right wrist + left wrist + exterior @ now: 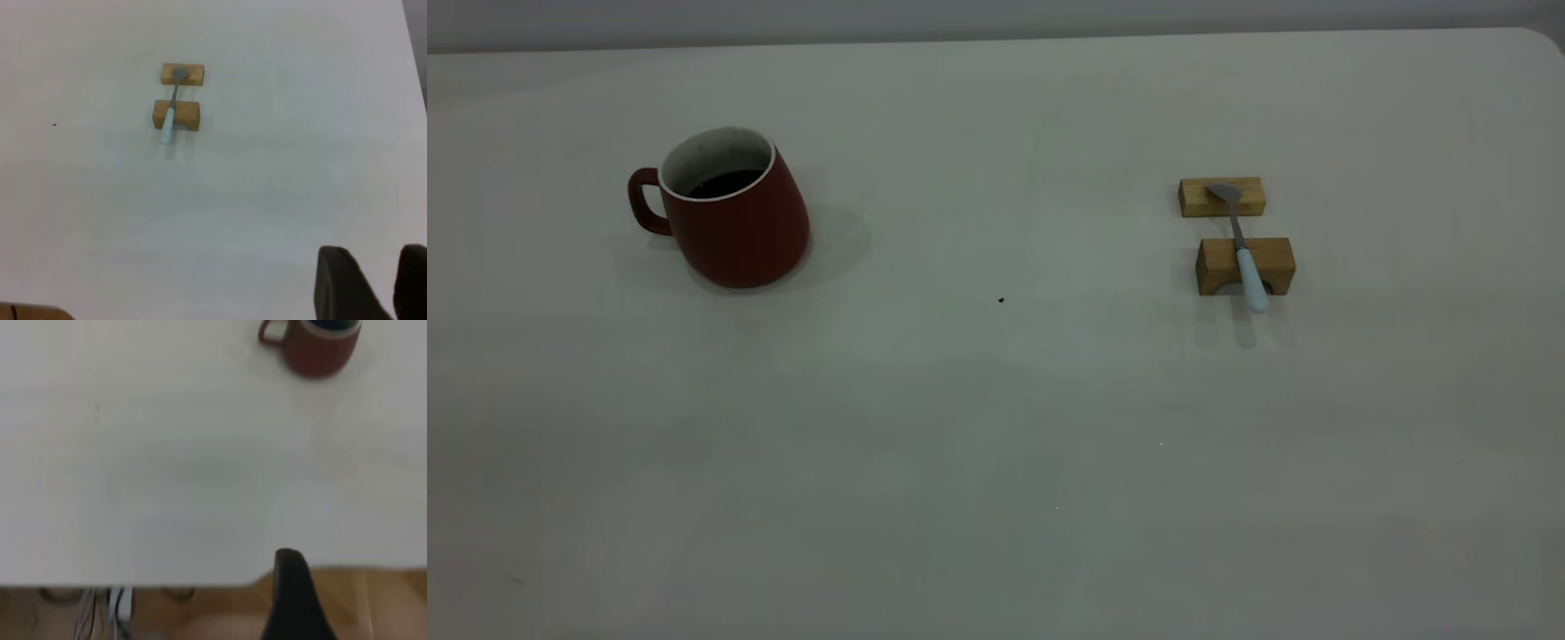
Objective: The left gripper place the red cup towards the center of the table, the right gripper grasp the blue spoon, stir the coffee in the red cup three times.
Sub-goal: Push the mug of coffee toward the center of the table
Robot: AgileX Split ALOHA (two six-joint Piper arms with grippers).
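Left tool (293,600) at tabletop (978,444) edge, one finger showing, open. Cup (317,347) well ahead of it, upright, handle facing away from centre. Right tool (370,283) narrowly open, empty; spoon (171,113) far ahead on blocks (177,115), handle nearer.

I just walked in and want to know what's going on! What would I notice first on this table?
First, the dark red ceramic mug with a white rim and dark coffee inside, standing at the left of the plain off-white table. Next, over on the right, the small spoon with a pale blue handle, lying across two tan wooden blocks, its grey bowl resting on the far one.
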